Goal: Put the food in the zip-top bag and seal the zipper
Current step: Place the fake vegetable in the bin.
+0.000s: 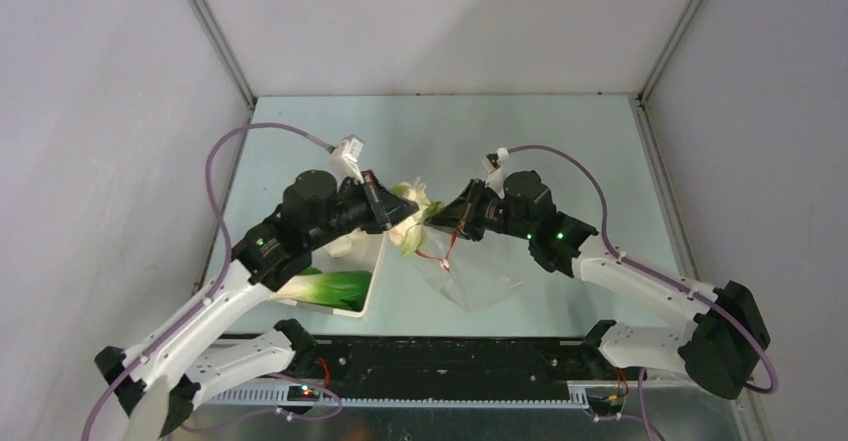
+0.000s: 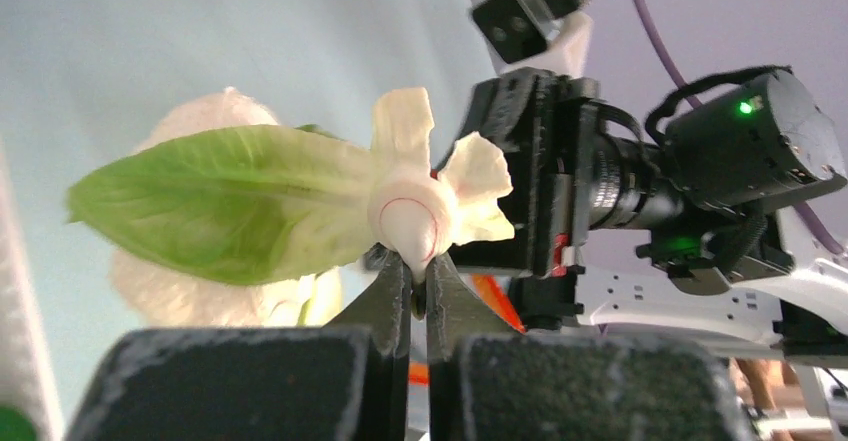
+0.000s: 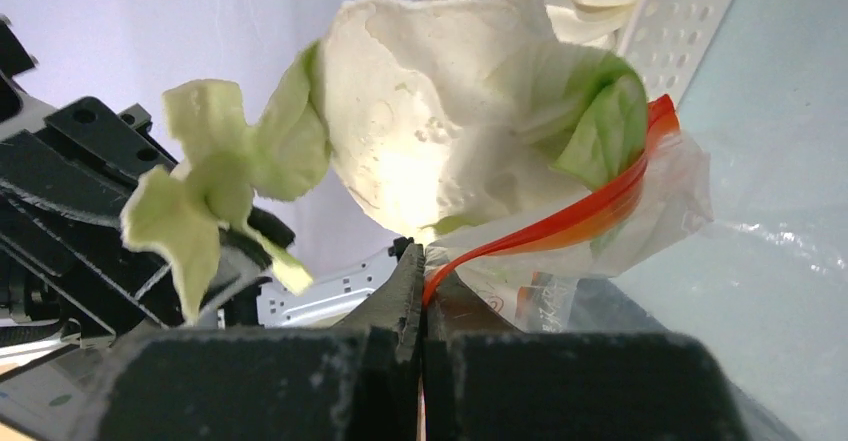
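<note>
Both pairs of jaws are being held clenched, each on its own thing. Between the tips of the left gripper (image 2: 415, 283), the white stalk end of a cauliflower is being pinched, its green leaf being held out ahead of the fingers. The zipper (image 3: 560, 223) is being gripped by the right gripper (image 3: 421, 261), with the bag (image 3: 690, 186) hanging just beyond and the leaf being pressed against its mouth. Under the left arm, greens (image 1: 335, 286) are being held in a basket (image 1: 372, 286).
</note>
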Available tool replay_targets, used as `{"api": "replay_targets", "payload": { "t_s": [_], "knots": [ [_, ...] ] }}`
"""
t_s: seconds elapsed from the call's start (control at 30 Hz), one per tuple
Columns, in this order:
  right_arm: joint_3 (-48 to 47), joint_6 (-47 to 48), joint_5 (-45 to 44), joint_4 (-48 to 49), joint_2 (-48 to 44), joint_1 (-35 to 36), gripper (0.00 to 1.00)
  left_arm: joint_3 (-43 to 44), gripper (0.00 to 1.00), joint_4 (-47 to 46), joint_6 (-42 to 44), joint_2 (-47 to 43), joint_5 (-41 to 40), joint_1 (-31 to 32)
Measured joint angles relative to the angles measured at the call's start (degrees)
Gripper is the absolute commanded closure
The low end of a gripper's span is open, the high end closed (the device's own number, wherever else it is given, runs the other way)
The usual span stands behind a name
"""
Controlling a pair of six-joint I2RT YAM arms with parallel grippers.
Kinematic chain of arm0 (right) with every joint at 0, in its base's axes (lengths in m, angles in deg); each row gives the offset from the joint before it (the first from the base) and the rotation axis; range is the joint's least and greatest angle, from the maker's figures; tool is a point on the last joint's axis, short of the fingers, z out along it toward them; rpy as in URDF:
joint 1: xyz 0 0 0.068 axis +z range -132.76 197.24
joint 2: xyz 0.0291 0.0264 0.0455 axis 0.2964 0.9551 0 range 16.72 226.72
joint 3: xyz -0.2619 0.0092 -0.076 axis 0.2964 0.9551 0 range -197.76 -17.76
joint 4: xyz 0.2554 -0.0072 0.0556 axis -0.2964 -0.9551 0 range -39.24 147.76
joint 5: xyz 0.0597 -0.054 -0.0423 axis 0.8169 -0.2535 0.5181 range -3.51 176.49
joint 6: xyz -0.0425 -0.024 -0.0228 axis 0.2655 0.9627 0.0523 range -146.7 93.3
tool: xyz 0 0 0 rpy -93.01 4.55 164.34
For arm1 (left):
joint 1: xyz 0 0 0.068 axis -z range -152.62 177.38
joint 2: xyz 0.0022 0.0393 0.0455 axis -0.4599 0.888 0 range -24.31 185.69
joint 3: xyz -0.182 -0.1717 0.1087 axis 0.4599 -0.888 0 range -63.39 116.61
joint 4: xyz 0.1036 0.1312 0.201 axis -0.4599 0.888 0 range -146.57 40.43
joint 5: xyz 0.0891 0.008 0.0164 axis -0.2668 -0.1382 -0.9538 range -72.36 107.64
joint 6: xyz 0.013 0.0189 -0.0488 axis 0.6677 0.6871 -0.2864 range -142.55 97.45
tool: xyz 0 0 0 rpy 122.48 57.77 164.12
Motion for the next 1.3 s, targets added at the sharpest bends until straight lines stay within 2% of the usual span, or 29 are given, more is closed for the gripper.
{"api": "replay_targets", "payload": {
  "t_s": [0.23, 0.4, 0.57, 0.87, 0.93, 1.0, 1.03, 1.07, 1.1, 1.13, 1.17, 1.2, 1.23, 1.3],
  "knots": [
    [0.0, 4.0, -9.1, -9.6, -7.6, -0.8, 1.00, 0.9, 1.00, 9.9, 0.3, -8.9, -14.8, -0.4],
    [0.0, 7.9, -16.9, -16.6, -13.2, -1.5, 1.00, 1.5, 1.00, 15.3, 0.3, -10.9, -22.5, -2.0],
    [0.0, 11.1, -20.5, -19.9, -15.3, -2.1, 1.00, -0.9, 1.00, 15.9, 0.3, -9.4, -23.4, -5.6],
    [0.0, 13.8, -20.2, -20.8, -12.9, -2.2, 1.00, -7.9, 0.98, 13.5, 0.5, -0.2, -20.7, -10.9],
    [0.0, 14.0, -20.1, -20.8, -12.4, -2.2, 1.00, -8.4, 0.88, 13.7, 0.5, 0.9, -20.8, -11.5],
    [0.0, 14.3, -19.9, -20.8, -11.9, -2.2, 1.00, -8.5, 0.70, 14.3, 0.4, 1.9, -21.0, -12.0],
    [0.0, 14.4, -19.9, -20.8, -11.7, -2.2, 1.00, -8.6, 0.57, 14.5, 0.7, 2.3, -21.1, -12.1],
    [0.0, 14.7, -19.6, -20.7, -11.4, -2.3, 1.00, -8.6, 0.50, 14.8, 0.8, 2.6, -21.1, -12.2],
    [0.0, 14.8, -19.2, -20.7, -11.2, -2.3, 1.00, -8.6, 0.39, 15.2, 1.1, 2.8, -21.2, -12.2],
    [0.0, 15.0, -18.8, -20.7, -11.0, -2.3, 1.00, -8.6, 0.33, 15.6, 1.4, 2.9, -21.1, -12.2],
    [0.0, 15.1, -18.6, -20.6, -10.8, -2.3, 1.00, -8.6, 0.16, 16.1, 1.3, 3.0, -21.1, -12.2],
    [0.0, 15.2, -18.3, -20.6, -10.6, -2.3, 1.00, -8.6, 0.08, 16.7, 1.3, 2.9, -21.0, -12.2],
    [0.0, 15.3, -17.9, -20.4, -10.4, -2.3, 1.00, -8.6, 0.02, 17.4, 1.8, 2.8, -21.0, -12.2],
    [0.0, 15.5, -17.4, -20.2, -10.0, -2.3, 1.00, -8.6, 0.01, 19.0, 1.5, 2.3, -21.1, -12.2]
  ]
}}
